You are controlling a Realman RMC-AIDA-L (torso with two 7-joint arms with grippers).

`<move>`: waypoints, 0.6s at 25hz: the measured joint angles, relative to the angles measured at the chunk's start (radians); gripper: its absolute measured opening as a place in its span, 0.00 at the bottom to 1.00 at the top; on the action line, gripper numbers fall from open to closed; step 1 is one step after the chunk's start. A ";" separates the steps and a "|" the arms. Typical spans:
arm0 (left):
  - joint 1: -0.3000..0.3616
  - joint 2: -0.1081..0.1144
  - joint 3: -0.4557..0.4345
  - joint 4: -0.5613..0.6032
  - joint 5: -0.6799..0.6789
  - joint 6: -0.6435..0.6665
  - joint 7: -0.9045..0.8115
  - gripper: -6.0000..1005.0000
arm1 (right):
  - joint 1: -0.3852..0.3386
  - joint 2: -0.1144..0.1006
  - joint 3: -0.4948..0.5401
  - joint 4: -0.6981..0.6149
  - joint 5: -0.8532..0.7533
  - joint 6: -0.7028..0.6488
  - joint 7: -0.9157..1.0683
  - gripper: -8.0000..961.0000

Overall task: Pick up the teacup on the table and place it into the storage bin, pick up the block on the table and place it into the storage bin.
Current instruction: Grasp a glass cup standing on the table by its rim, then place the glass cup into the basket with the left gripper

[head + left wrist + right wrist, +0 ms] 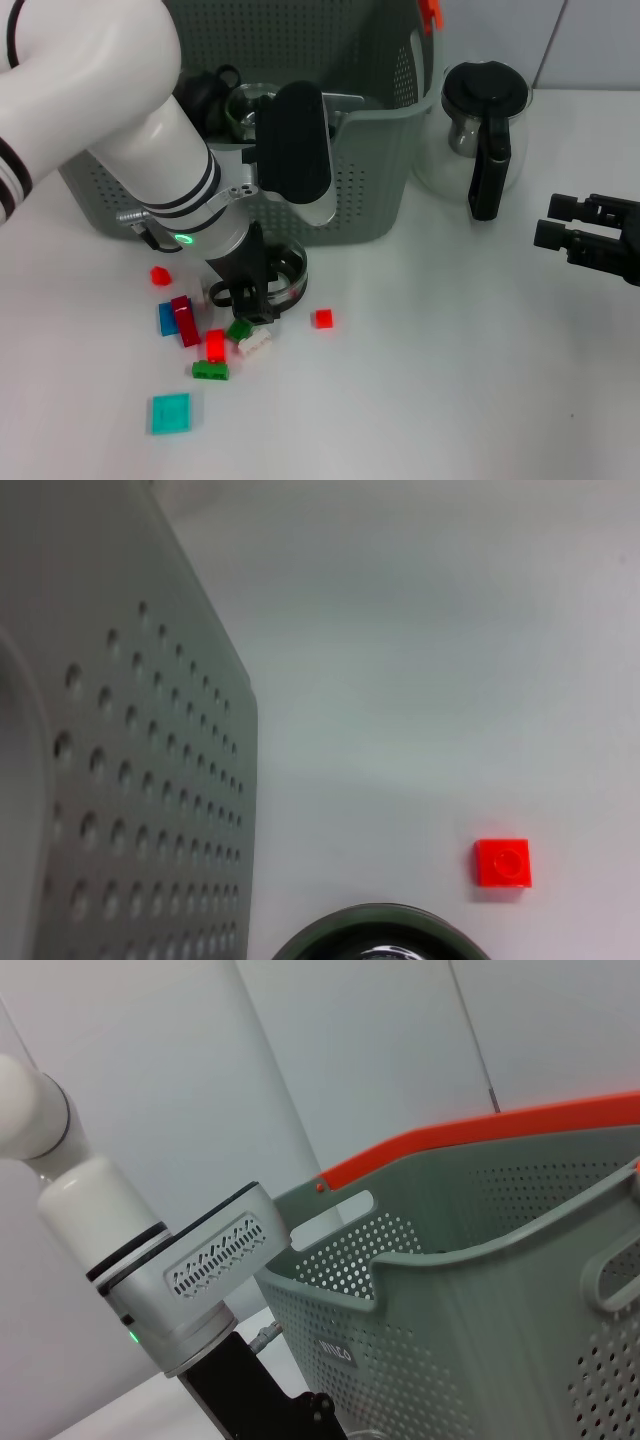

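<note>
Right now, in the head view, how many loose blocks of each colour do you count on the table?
Red blocks: 4
Green blocks: 2
Blue block: 1
Teal block: 1
White block: 1
Total: 9 visible; the left claw may hide others.

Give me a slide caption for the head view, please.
Left gripper reaches down onto a glass teacup beside scattered blocks, before the storage bin.

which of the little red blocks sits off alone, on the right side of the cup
The small red square block, alone on the table right of the teacup; the other red blocks cluster left of it.
</note>
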 joint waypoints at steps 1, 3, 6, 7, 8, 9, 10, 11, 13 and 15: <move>0.000 0.000 0.000 0.000 0.000 0.000 -0.003 0.48 | 0.000 0.000 0.000 0.000 0.000 0.000 0.000 0.63; -0.002 0.000 0.000 0.000 0.002 0.000 -0.013 0.48 | 0.000 0.000 0.000 0.000 0.000 0.000 0.000 0.63; -0.003 0.001 0.007 -0.001 0.004 0.001 -0.023 0.42 | 0.000 0.000 0.000 0.000 0.000 0.001 0.000 0.63; -0.003 0.001 0.008 -0.001 0.004 0.001 -0.024 0.40 | 0.000 0.000 0.000 0.000 0.000 0.001 0.000 0.63; -0.004 0.001 0.008 -0.001 0.004 0.002 -0.026 0.37 | 0.000 0.000 0.000 0.000 0.000 0.001 0.000 0.63; -0.005 0.001 0.009 -0.001 0.004 0.004 -0.027 0.34 | 0.000 0.000 0.000 0.000 0.000 0.001 0.000 0.63; -0.006 0.001 0.009 -0.001 0.004 0.006 -0.027 0.31 | 0.000 0.000 0.000 0.000 0.000 0.001 0.000 0.63; -0.007 0.001 0.009 0.002 0.004 0.012 -0.027 0.28 | 0.000 0.000 0.000 0.000 0.000 0.001 0.000 0.63; -0.008 0.002 0.009 0.010 0.002 0.024 -0.025 0.20 | 0.000 0.000 0.000 0.000 0.000 0.001 0.000 0.63; -0.007 0.002 0.006 0.029 -0.002 0.050 -0.023 0.13 | 0.000 0.000 0.000 0.000 0.000 0.001 0.000 0.63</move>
